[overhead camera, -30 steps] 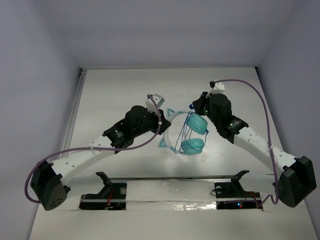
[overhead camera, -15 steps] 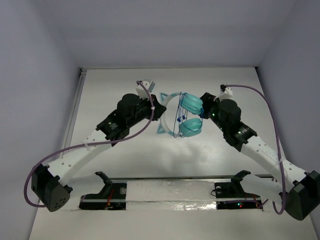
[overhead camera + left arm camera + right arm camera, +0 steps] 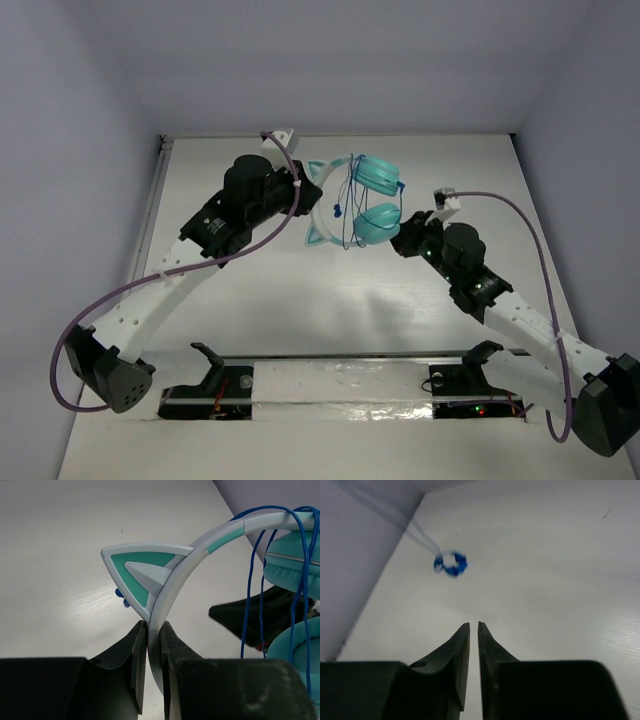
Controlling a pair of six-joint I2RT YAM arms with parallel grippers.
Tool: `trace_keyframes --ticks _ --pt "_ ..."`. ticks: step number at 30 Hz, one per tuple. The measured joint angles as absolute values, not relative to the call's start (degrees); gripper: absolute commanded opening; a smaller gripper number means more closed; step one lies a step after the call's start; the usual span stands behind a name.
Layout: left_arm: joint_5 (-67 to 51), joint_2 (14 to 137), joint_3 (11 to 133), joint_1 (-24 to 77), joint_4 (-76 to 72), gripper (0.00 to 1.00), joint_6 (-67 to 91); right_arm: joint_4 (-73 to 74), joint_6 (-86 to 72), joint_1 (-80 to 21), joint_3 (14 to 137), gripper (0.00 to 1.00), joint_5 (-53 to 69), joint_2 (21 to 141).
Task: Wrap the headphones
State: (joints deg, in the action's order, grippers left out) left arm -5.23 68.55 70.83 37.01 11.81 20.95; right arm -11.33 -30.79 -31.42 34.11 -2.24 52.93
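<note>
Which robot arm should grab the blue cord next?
Right, probably. The left gripper is shut on the pale headband of the headphones, so it is busy. The right gripper is shut on nothing, beside the teal cups and near the blue cord.

1 overhead, 2 wrist close-ups, sharing table

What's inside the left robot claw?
The headphones, pinched by their pale headband in the left gripper. The black fingers cover the band lower down.

The white table spreads below and ahead of both pairs of jaws; a small dark speck marks it ahead-right of the right jaws.
</note>
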Motion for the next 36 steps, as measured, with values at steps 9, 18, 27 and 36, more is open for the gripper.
trace_keyframes --ticks 9,18,27,36 --pt "-4.05 71.07 80.44 36.86 20.18 0.00 18.59 -25.02 -20.82 -31.40 28.23 0.67 5.72 54.87" --pt "-5.37 71.46 81.89 36.86 24.29 0.00 18.26 -29.82 -15.03 -31.40 32.95 0.72 9.02 65.21" --pt "-6.26 71.46 81.91 36.86 26.65 0.00 18.09 -33.58 -14.52 -31.40 37.32 0.73 19.11 73.43" --pt "-7.79 71.46 81.91 36.84 27.09 0.00 18.09 -35.68 -13.21 -31.40 41.41 0.72 21.65 78.61"
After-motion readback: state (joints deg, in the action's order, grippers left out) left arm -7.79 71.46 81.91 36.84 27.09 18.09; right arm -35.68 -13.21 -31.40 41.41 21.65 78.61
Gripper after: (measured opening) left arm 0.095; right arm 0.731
